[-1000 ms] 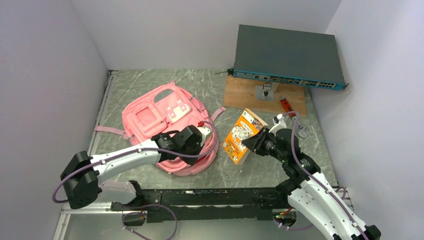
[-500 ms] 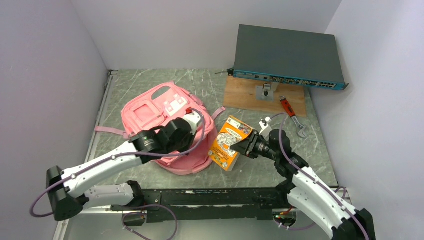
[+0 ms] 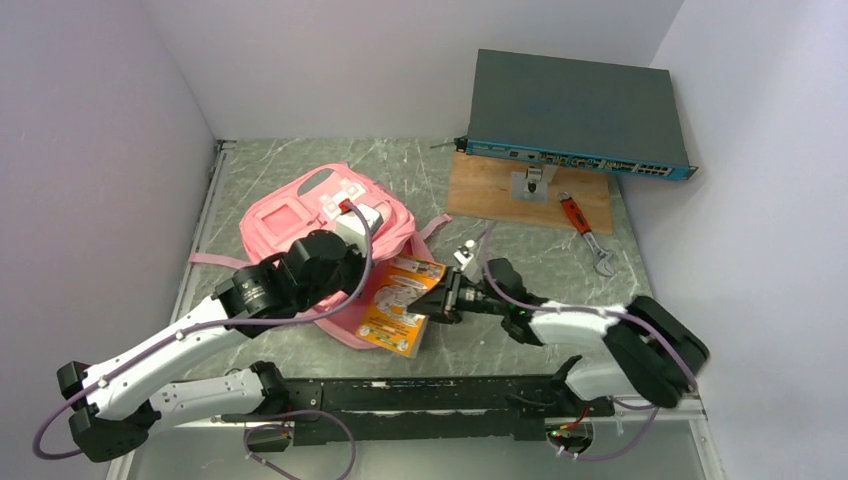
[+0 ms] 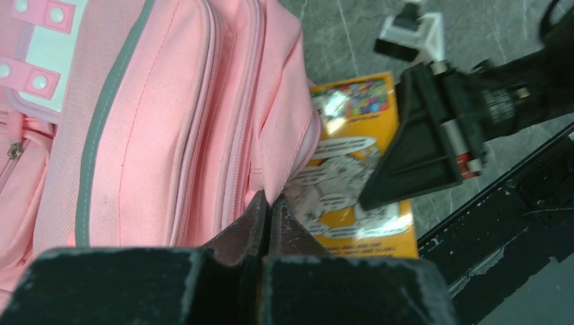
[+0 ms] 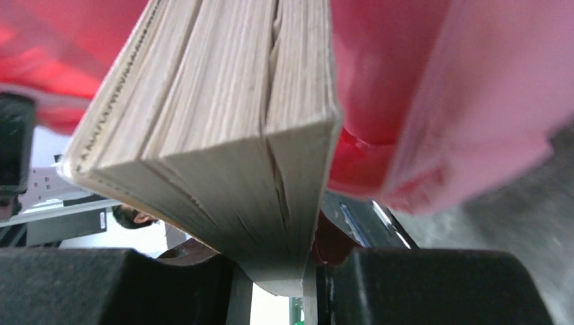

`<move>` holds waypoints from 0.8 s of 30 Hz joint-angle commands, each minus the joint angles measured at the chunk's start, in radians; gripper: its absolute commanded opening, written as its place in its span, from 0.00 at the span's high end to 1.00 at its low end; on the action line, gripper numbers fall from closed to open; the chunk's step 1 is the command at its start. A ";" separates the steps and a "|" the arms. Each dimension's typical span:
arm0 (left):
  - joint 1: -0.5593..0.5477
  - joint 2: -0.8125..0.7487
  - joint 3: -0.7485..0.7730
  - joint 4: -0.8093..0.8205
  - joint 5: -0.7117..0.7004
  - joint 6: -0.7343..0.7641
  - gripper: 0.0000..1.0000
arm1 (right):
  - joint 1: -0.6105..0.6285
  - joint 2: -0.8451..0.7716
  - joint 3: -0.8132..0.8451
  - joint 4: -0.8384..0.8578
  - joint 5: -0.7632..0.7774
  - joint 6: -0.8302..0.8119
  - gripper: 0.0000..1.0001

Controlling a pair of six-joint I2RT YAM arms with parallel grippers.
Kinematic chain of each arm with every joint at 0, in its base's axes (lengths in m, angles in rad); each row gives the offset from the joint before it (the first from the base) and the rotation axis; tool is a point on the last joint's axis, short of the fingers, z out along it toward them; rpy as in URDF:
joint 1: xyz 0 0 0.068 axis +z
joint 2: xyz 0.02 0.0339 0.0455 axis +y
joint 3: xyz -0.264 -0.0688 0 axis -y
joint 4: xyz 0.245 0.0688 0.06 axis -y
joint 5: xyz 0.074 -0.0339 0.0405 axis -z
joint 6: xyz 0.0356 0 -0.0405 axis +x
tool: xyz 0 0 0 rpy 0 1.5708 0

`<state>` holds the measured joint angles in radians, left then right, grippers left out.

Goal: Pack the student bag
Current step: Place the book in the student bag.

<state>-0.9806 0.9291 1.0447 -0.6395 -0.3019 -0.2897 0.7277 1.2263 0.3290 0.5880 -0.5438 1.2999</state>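
The pink student bag (image 3: 300, 215) lies left of centre on the table, its opening facing right. My left gripper (image 3: 352, 262) is shut on the edge of the bag's opening; in the left wrist view (image 4: 268, 203) its fingertips pinch pink fabric (image 4: 203, 122). My right gripper (image 3: 440, 300) is shut on an orange comic book (image 3: 398, 305) and holds it at the bag's mouth, its left end under the bag's edge. In the right wrist view the book's page edges (image 5: 223, 135) fill the frame between the fingers, with pink fabric (image 5: 440, 101) to the right.
A dark network switch (image 3: 575, 110) rests on a wooden board (image 3: 500, 185) at the back right. A red-handled wrench (image 3: 585, 230) lies on the right end of the board, its head past the front edge. A black rail (image 3: 420, 395) runs along the near edge. Walls close in left and right.
My right arm has stretched left and low, carrying the book from mid-table to the bag's mouth. My left gripper has lifted and pulled the bag's opening edge up and back.
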 commanded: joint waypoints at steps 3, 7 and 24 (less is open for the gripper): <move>-0.002 -0.003 0.151 0.072 0.032 0.040 1.00 | 0.102 0.337 0.196 0.638 0.126 0.201 1.00; -0.003 0.037 0.240 -0.013 0.068 0.048 1.00 | 0.120 0.527 0.338 0.751 0.192 0.261 1.00; -0.002 0.027 0.256 -0.075 0.050 0.063 1.00 | 0.165 0.715 0.668 0.424 0.549 0.125 0.98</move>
<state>-0.9741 0.9909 1.2350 -0.7956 -0.2604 -0.2405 0.8860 1.9335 0.8982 0.9630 -0.0872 1.4681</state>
